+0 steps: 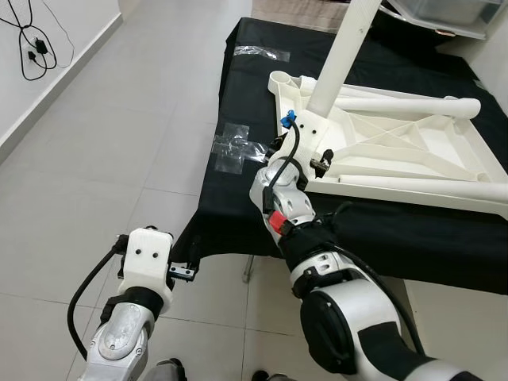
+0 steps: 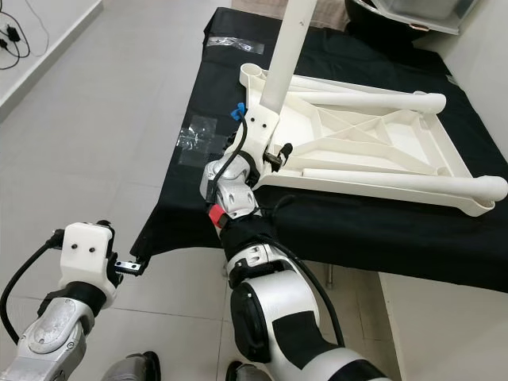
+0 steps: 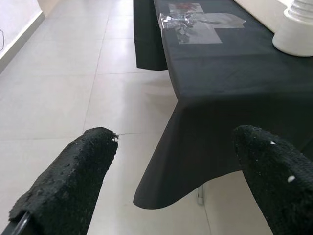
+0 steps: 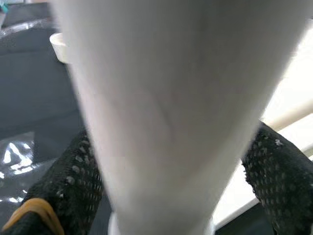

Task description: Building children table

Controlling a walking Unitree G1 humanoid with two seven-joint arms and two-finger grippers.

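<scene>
A white children's table top point(image 1: 413, 151) lies upside down on a table draped in black cloth point(image 1: 381, 230). One white table leg point(image 1: 341, 55) stands upright in its near left corner. My right gripper point(image 4: 171, 161) is shut on this leg near its base, black fingers point(image 4: 73, 171) pressed to either side. Two more white legs point(image 1: 397, 103) lie loose on the underside. An empty corner socket point(image 1: 282, 79) sits behind the upright leg. My left gripper point(image 3: 171, 181) is open and holds nothing, at about table height by the cloth's near left corner.
Strips of clear tape are stuck on the cloth left of the table top, with another strip point(image 1: 262, 51) farther back. A black cable point(image 1: 36, 48) hangs on the left wall. A grey bin point(image 1: 444, 12) stands at the back right.
</scene>
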